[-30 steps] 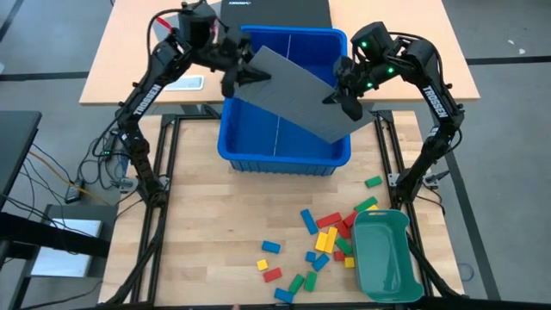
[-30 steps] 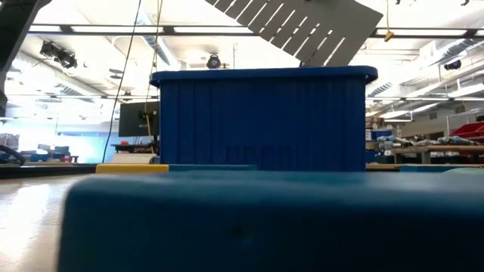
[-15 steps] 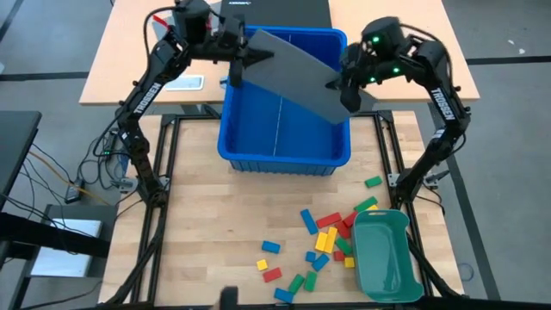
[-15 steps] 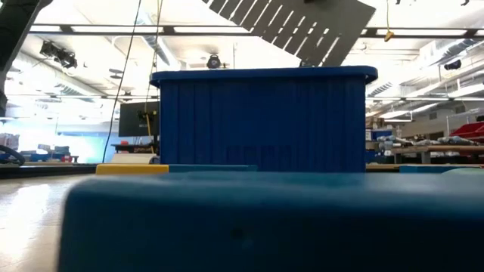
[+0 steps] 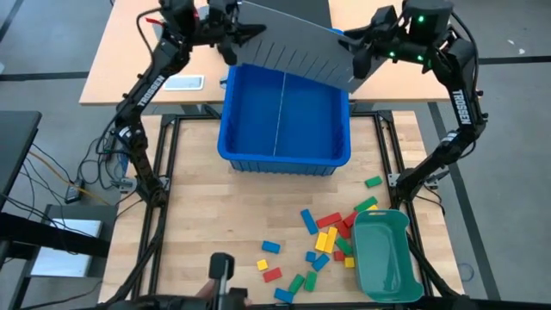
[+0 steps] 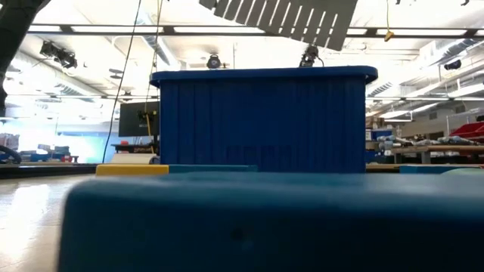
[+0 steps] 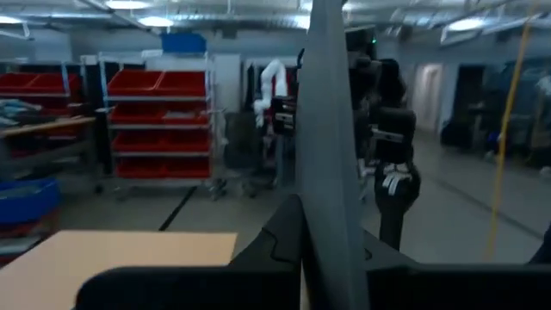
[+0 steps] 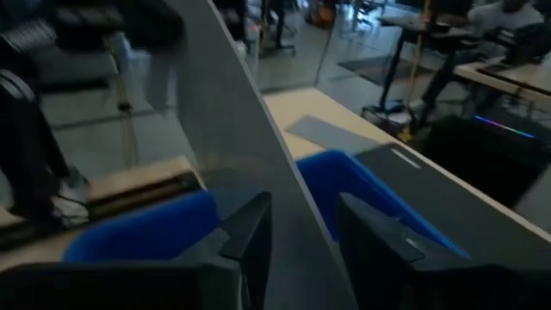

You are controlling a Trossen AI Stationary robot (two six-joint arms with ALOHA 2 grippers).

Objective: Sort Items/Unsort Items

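Observation:
A flat grey slotted divider sheet hangs tilted above the far rim of the blue bin, its slotted edge lowest. My left gripper is shut on the sheet's left end. My right gripper is at its right end, open, one finger on either side of the sheet; whether they touch it I cannot tell. The items, small red, yellow, green and blue blocks, lie scattered on the wooden table beside the teal tray. My left gripper pinches the sheet's left end between its two fingers, one on each face. The fingers come in about level from the table's left side. The sheet stands on edge in the hold, lifted clear of the bin.
The blue bin stands at the table's far middle, with a thin line down the middle of its floor. A blue block lies right in front of the low camera. A dark object shows at the table's near edge. Bare wood lies at the near left.
Both grippers have risen and gone toward the table's far edge with the sheet. The sheet lay slanted across the bin; now it is lifted above the far rim and tipped more upright. My left gripper has taken hold of the sheet's left end.

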